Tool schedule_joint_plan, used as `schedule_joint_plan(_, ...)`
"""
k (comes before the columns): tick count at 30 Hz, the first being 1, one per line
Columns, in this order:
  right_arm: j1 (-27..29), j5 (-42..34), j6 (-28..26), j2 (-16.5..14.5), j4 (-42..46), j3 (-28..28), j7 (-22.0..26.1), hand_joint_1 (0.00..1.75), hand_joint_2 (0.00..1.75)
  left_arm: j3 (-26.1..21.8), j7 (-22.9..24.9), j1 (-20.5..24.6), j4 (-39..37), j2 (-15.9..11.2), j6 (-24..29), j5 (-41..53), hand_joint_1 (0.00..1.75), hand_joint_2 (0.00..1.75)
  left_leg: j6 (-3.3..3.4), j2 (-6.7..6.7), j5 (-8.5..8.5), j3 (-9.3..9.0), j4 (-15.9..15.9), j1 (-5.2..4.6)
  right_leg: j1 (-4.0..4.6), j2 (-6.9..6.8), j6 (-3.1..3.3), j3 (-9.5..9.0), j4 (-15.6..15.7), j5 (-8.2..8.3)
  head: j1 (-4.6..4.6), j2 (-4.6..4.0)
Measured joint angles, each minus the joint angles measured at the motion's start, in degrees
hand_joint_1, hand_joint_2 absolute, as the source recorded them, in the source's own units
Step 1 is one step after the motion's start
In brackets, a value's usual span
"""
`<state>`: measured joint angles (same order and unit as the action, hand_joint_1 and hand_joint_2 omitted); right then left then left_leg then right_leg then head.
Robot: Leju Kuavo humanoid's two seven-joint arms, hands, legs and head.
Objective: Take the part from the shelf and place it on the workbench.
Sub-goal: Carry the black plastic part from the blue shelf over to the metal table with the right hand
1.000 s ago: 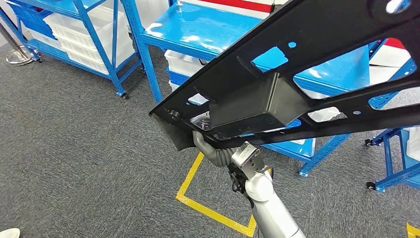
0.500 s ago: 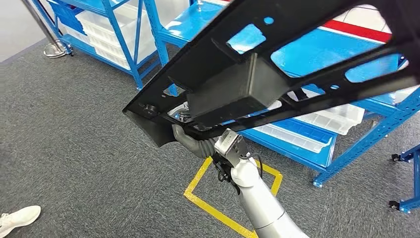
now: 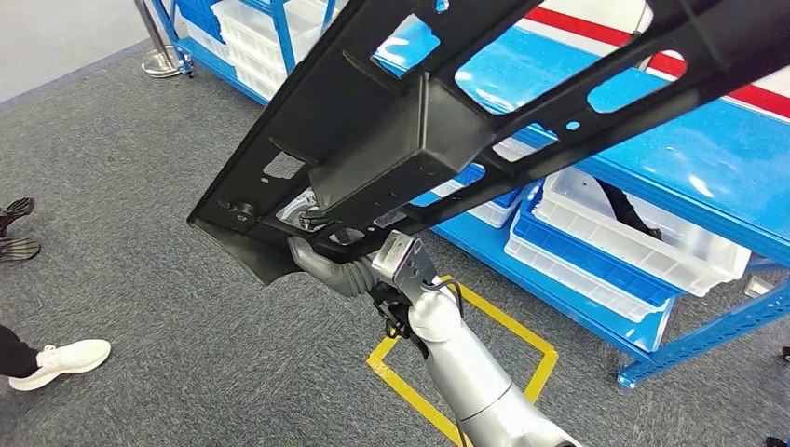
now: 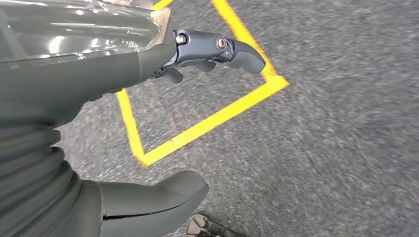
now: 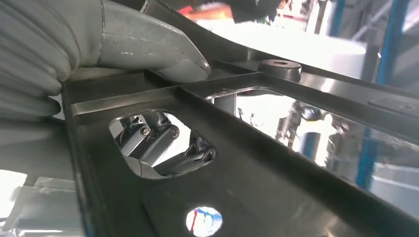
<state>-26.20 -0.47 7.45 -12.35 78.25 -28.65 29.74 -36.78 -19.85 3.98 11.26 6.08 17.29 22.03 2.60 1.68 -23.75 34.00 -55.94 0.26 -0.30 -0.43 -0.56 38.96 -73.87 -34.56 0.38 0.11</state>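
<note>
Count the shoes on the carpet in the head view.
1, at the left edge: white shoe lowest, a robot's two dark feet above it. Others may be hidden.

The long black part (image 3: 447, 121) stretches across the upper space, over the blue shelf (image 3: 708, 158) and the white bins (image 3: 643, 233) beneath it, so little room is left above the shelf's edge. Grey carpet (image 3: 140, 354) lies open to the left, bounded only by a person's white shoe (image 3: 65, 361) and a robot's dark feet (image 3: 14, 233). The left robot hand (image 4: 99, 123) hangs over bare carpet beside the yellow floor marking (image 4: 197, 128).
</note>
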Motion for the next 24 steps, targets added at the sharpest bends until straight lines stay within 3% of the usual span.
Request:
schedule_joint_plan(1,0.0,-0.1,0.0,0.1,-0.3,-0.1,0.0,1.75,1.75,-0.1,0.1,-0.1,0.0,0.2,0.2,0.0,0.00,1.75,-0.04,0.77,-0.01,-0.01,-0.1,0.02,-0.11,0.11,-0.48,0.17,0.2,0.58,0.00,0.00)
schedule_joint_plan(2,0.0,-0.3,-0.1,0.1,-0.5,-0.1,0.1,1.75,1.75,-0.1,0.1,-0.1,0.0,0.3,0.3,0.0,0.00,1.75,-0.12,1.48,-0.05,-0.03,-0.2,0.06,-0.26,0.24,-1.09,-0.88,2.8,2.04,-0.01,0.00)
schedule_joint_plan(4,0.0,-0.5,-0.7,0.2,-0.5,-0.1,0.1,1.75,1.75,-0.1,0.2,-0.1,0.0,0.6,0.1,0.5,0.00,1.75,-0.58,2.85,-0.32,0.13,-0.8,0.08,-0.80,1.60,-2.09,-4.43,11.1,5.58,-0.01,0.00)
schedule_joint_plan(6,0.5,-0.5,-1.6,0.6,-0.1,0.0,0.0,1.75,1.75,-0.1,0.2,-0.2,0.0,0.8,-0.5,1.4,0.00,1.75,-1.24,3.79,-0.58,0.63,-1.4,0.05,-1.05,2.63,-1.89,-6.35,15.5,7.20,-0.03,0.00)
schedule_joint_plan(8,1.5,-0.5,-2.4,1.4,0.9,0.6,-0.1,1.75,1.75,0.0,0.0,-0.5,0.0,0.8,-1.5,2.5,0.00,1.75,-1.82,4.33,-0.51,1.05,-1.5,0.25,-0.81,2.20,-1.05,-6.45,15.7,7.39,-0.03,0.00)
schedule_joint_plan(9,2.1,-0.5,-2.6,1.9,1.6,1.1,-0.1,1.75,1.75,0.1,-0.3,-0.7,0.0,0.9,-1.9,3.0,0.00,1.75,-2.06,4.13,-0.59,1.19,-1.6,0.40,-0.80,1.92,-0.69,-6.47,15.8,7.52,-0.04,0.00)
schedule_joint_plan(11,3.0,-0.5,-2.9,2.8,3.0,2.2,0.0,1.75,1.75,0.3,-0.9,-0.9,0.0,0.9,-2.7,3.9,0.00,1.75,-2.51,1.95,-2.08,2.24,-3.9,0.45,-0.95,1.23,-0.07,-6.60,15.9,7.66,-0.23,0.00)
schedule_joint_plan(13,4.3,-0.1,-3.5,3.7,4.3,3.3,0.3,1.75,1.75,0.7,-1.7,-0.9,0.0,1.0,-3.6,4.8,0.00,1.75,-2.90,-0.64,-5.35,5.19,-10.1,0.53,-0.79,0.34,0.47,-6.70,16.0,7.55,-0.44,0.00)
schedule_joint_plan(14,5.2,0.2,-4.0,4.2,5.2,4.0,0.5,1.75,1.75,1.1,-2.1,-0.9,0.0,1.0,-4.0,5.3,0.00,1.75,-3.05,-1.14,-6.89,6.99,-13.7,0.64,-0.62,-0.27,0.71,-6.73,15.9,7.45,-0.44,0.00)
schedule_joint_plan(16,7.3,0.8,-4.6,5.1,6.8,5.1,0.9,1.75,1.75,1.7,-2.7,-0.9,0.0,1.0,-4.7,6.1,0.00,1.75,-3.11,-1.45,-7.46,8.69,-16.9,0.76,-0.34,-1.48,0.89,-6.78,15.9,7.29,-0.44,0.00)
schedule_joint_plan(18,8.4,1.1,-4.8,5.7,8.0,5.7,1.0,1.75,1.75,2.0,-2.9,-1.0,0.0,0.9,-5.0,6.4,0.00,1.75,-2.66,-2.15,-4.42,6.14,-12.1,0.69,-0.17,-2.35,0.96,-6.89,15.9,7.20,-0.44,0.00)
schedule_joint_plan(20,8.7,1.2,-4.9,6.0,9.0,5.9,1.1,1.75,1.75,2.2,-3.0,-0.8,0.0,0.8,-5.0,6.5,0.00,1.75,-1.84,-4.18,-1.91,2.32,-5.0,0.13,0.08,-3.00,0.86,-7.00,15.9,7.09,-0.43,0.00)
schedule_joint_plan(22,9.0,1.3,-4.9,6.2,9.7,6.1,1.1,1.75,1.75,2.5,-3.0,-0.6,0.0,0.6,-5.0,6.6,0.00,1.75,-1.20,-5.05,-1.61,1.02,-2.2,-0.52,0.23,-3.78,0.48,-7.08,16.0,6.88,-0.43,0.00)
schedule_joint_plan(24,9.3,1.4,-4.9,6.3,10.2,6.3,1.1,1.75,1.75,2.7,-3.0,-0.5,0.0,0.5,-5.0,6.6,0.00,1.75,-0.65,-3.82,-1.32,0.87,-1.7,-0.60,0.22,-4.52,-0.07,-7.27,16.2,6.67,-0.43,0.00)
